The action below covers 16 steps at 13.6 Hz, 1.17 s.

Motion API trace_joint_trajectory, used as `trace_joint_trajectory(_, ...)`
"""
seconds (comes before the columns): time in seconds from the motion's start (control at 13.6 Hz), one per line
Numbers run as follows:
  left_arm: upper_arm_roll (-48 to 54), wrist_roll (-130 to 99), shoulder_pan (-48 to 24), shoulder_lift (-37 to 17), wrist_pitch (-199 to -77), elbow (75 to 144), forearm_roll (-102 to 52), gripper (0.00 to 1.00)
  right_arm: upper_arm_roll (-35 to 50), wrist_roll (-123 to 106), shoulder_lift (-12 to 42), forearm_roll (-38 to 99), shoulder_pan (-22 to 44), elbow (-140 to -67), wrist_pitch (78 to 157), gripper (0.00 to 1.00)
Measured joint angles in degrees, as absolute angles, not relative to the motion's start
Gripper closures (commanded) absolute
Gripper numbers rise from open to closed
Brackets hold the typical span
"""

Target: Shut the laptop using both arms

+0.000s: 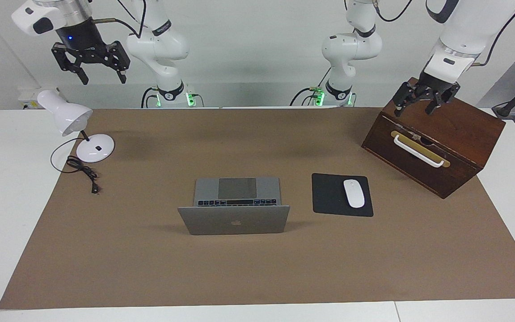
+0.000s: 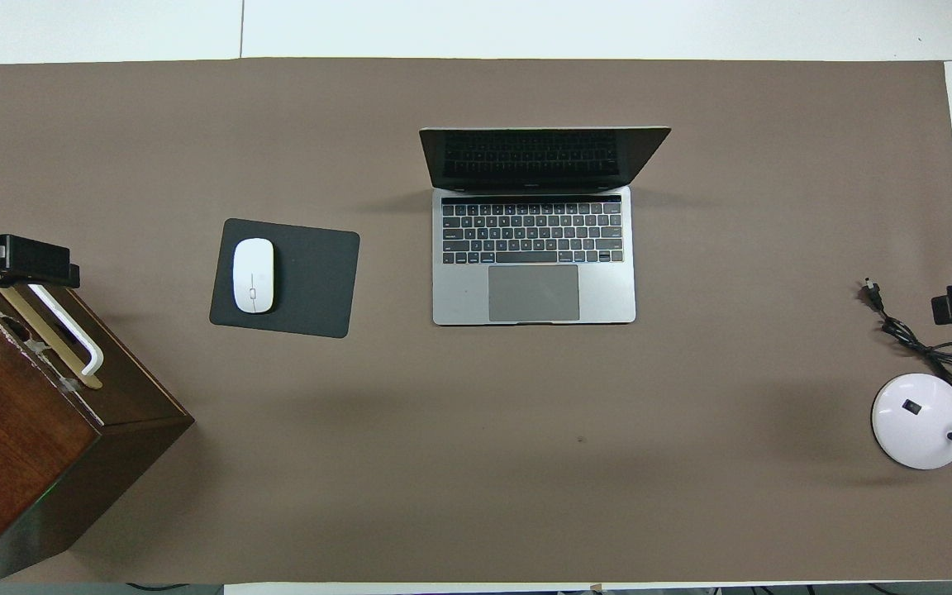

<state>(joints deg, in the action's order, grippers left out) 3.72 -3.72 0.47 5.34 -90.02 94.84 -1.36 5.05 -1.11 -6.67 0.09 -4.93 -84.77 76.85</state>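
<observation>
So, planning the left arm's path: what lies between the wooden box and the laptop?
Overhead view: only the black mouse pad carrying the white mouse.

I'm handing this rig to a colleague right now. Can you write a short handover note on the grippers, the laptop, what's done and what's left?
Left gripper: open, empty, up over the wooden box at the left arm's end of the table.
Right gripper: open, empty, raised above the desk lamp at the right arm's end.
Laptop: mid-table, lid up, keyboard toward the robots, untouched. The mouse sits on its pad beside it, toward the left arm's end.
Done: nothing yet.
Left: bring both grippers to the lid and fold it down onto the keyboard.
</observation>
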Motion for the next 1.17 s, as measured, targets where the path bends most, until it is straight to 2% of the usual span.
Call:
trace_joint_trajectory(0.44,3.93,-3.72,0.46,5.35,-89.99,94.84,-1.36,0.0,5.36,-2.1,-6.68,0.09,-4.92,-84.81,79.18,0.0)
trace_joint_trajectory(0.51,4.17,-3.72,0.45,5.35,-89.98,94.84,-1.36,0.07,5.36,-3.76,-6.64,0.09,-4.91,-84.94,80.98,0.0)
trace_joint_trajectory(0.59,4.51,-3.74,0.44,5.36,-89.98,94.82,-1.36,0.27,5.36,-5.72,-6.55,0.09,-4.91,-85.16,82.74,0.0)
trace_joint_trajectory(0.73,4.85,-3.91,0.44,5.38,-89.97,94.82,-1.36,0.91,5.36,-10.67,-6.2,0.09,-4.91,-85.93,85.94,0.0)
trace_joint_trajectory(0.81,4.84,-3.97,0.44,5.4,-89.97,94.8,-1.36,1.0,5.37,-13.63,-6.06,0.09,-4.91,-86.71,87.49,0.0)
trace_joint_trajectory(1.17,4.64,-4.05,0.49,5.46,-90.04,94.75,-1.4,1.0,6.53,-30.06,-5.47,0.08,-4.88,-91.57,93.28,0.0)
